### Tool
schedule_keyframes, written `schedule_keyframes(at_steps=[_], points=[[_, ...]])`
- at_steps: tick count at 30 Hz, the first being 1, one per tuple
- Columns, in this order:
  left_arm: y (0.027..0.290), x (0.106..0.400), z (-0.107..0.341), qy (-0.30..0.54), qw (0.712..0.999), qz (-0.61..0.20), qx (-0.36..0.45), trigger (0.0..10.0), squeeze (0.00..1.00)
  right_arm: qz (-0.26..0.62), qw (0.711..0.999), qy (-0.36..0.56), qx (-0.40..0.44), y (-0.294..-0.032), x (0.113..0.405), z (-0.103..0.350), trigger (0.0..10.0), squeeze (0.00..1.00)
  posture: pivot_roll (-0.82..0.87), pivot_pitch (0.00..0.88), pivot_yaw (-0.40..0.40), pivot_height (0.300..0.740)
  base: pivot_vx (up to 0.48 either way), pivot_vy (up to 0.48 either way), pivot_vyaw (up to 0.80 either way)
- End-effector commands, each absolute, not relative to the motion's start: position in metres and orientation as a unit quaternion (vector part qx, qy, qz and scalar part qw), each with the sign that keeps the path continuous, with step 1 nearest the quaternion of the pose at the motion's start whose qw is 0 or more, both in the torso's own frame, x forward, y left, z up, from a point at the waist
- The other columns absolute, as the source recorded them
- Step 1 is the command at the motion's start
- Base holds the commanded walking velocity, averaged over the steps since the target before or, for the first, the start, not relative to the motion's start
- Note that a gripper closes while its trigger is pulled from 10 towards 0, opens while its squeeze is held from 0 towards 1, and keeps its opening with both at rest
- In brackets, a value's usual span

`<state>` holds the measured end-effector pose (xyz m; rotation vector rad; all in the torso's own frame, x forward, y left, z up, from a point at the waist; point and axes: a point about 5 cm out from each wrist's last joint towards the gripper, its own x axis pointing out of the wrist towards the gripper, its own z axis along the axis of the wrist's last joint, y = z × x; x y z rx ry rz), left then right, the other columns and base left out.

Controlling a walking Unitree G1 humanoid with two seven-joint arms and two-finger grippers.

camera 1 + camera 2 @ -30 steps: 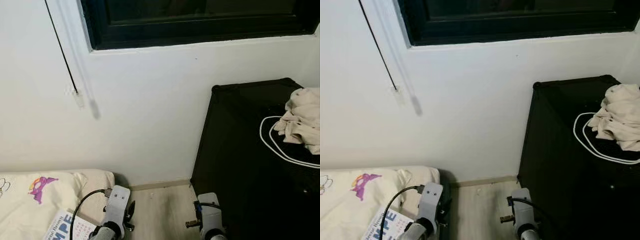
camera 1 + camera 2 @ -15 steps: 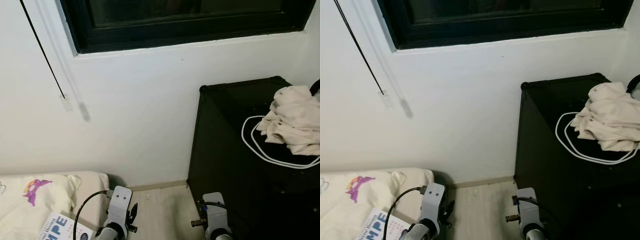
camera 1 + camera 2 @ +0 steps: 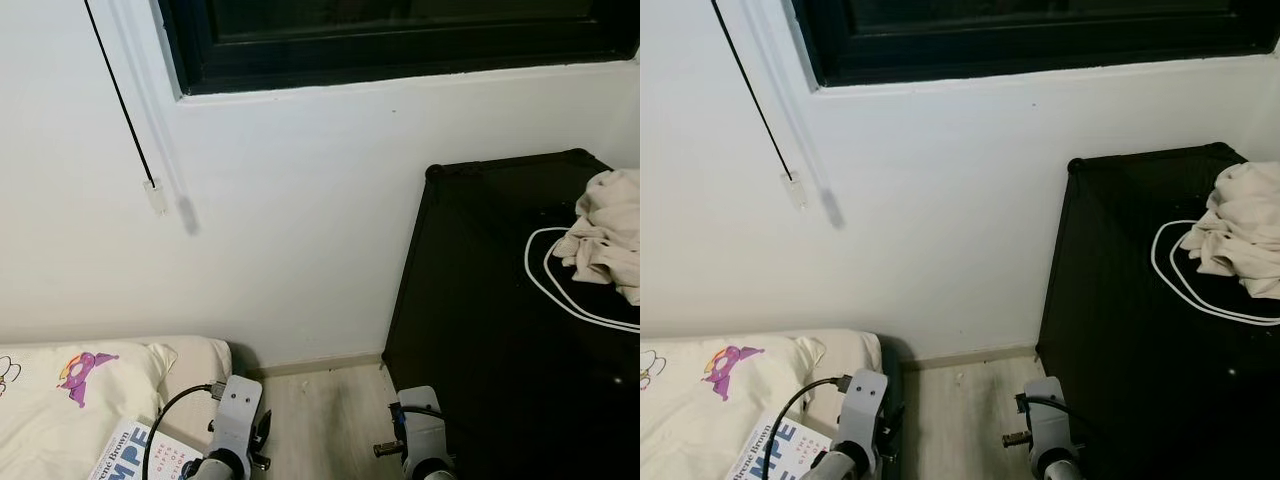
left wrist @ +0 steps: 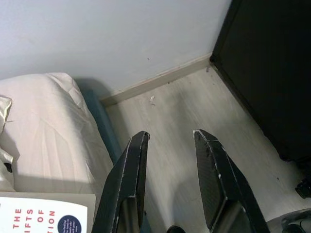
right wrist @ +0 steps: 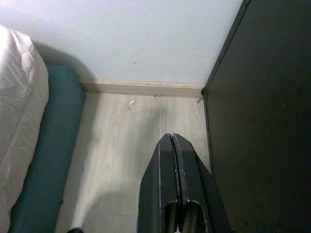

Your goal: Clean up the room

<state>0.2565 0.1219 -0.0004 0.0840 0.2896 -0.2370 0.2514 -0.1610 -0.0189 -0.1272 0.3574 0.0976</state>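
**Robot faces a white wall between bed and black cabinet, both arms low**

A white wall (image 3: 300,220) stands ahead, with a dark window (image 3: 400,40) at the far top and a thin black blind cord (image 3: 120,95) hanging at the left. On the right stands a black cabinet (image 3: 470,330). On its top lies a crumpled beige cloth (image 3: 610,235), resting on a looped white cable (image 3: 560,290) that shows at the cloth's left and near sides.

At the near left is a bed (image 3: 190,365) with a cream pillow (image 3: 60,385) bearing a purple print. A book (image 3: 135,455) with blue letters on a white cover lies on the near part of the bedding; its title is cut off and hard to read in full. A strip of pale wood floor (image 3: 320,410) runs between bed and cabinet to the skirting board.

The left gripper (image 4: 170,136) hangs low above the floor just beside the bed's edge, its fingers spread apart and holding nothing. The right gripper (image 5: 172,138) hangs low over the floor near the cabinet's side, its fingers pressed together with nothing between them.
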Motion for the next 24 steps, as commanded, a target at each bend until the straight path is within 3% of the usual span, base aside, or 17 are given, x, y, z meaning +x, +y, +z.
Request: schedule_keyframes(at_steps=[1, 5, 9, 14, 24], points=[[0.123, 0.252, -0.005, 0.153, 0.979, -0.121, 0.051, 10.0, 0.0, 0.043, 0.978, 0.198, -0.057, -0.162, 0.245, -0.026, 10.0, 0.0, -0.06, 0.134, 0.038, 0.74, 0.0, -0.48, 0.0], [0.125, 0.252, -0.006, 0.158, 0.979, -0.117, 0.047, 10.0, 0.0, 0.042, 0.978, 0.199, -0.056, -0.162, 0.244, -0.026, 10.0, 0.0, -0.06, 0.135, 0.04, 0.74, 0.0, -0.48, 0.0], [0.129, 0.253, -0.009, 0.182, 0.977, -0.106, 0.045, 10.0, 0.0, 0.042, 0.978, 0.199, -0.056, -0.162, 0.244, -0.026, 10.0, 0.0, -0.05, 0.135, 0.041, 0.74, 0.0, 0.0, 0.0], [0.133, 0.255, -0.009, 0.184, 0.978, -0.089, 0.035, 10.0, 0.0, 0.042, 0.978, 0.198, -0.055, -0.16, 0.245, -0.026, 10.0, 0.0, -0.05, 0.136, 0.041, 0.74, 0.0, 0.465, 0.0], [0.133, 0.252, -0.01, 0.179, 0.978, -0.091, 0.05, 10.0, 0.0, 0.043, 0.978, 0.199, -0.056, -0.161, 0.244, -0.026, 10.0, 0.0, -0.05, 0.139, 0.04, 0.74, 0.0, 0.0, 0.0]])
